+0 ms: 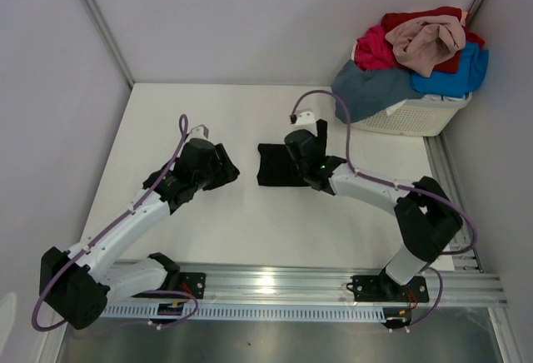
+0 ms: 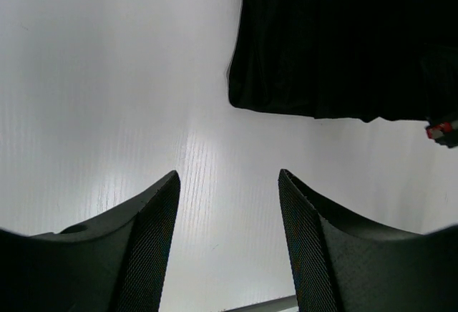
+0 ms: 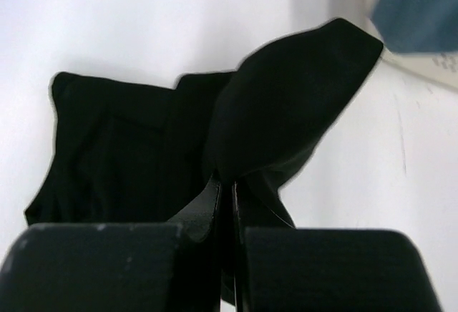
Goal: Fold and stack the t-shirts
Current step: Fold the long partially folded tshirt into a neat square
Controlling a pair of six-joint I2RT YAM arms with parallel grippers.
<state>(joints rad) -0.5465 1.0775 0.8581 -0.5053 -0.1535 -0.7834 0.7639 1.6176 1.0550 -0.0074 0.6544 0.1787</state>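
Pinching black t-shirt point(image 3: 122, 147) fabric, right gripper point(image 3: 226, 184) clamps (left gripper point(image 2: 229, 183) gapes).

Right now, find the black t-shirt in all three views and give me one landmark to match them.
Top external: black t-shirt at the table's middle, its right part under the right pincer.
Left wrist: black t-shirt in the upper right, lying flat.
Right wrist: black t-shirt fills the centre and left, with a fold pinched up by the right pincer.
Shared landmark: the white table beneath it.
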